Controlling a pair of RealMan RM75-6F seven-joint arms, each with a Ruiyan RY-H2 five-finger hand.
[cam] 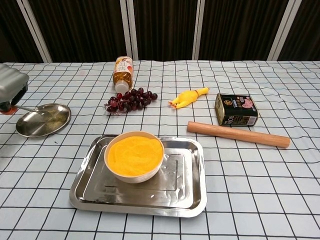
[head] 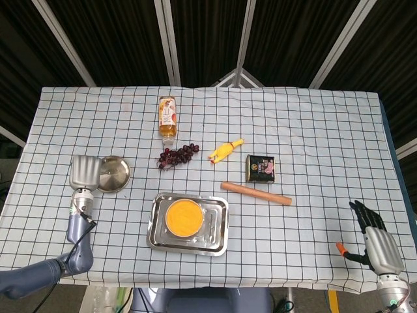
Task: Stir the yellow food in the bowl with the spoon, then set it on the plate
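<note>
A white bowl of yellow food stands at the left of a steel tray near the table's front; the head view shows the bowl too. The small round steel plate lies to the left, also seen as plate. My left hand hovers at the plate's left edge and holds the handle of the spoon, whose metal tip rests in the plate. From above, the left hand sits beside the plate. My right hand hovers at the front right table edge, fingers apart, holding nothing.
Behind the tray lie a bottle on its side, dark grapes, a yellow rubber chicken, a dark can and a wooden rolling pin. The checked cloth covers the table.
</note>
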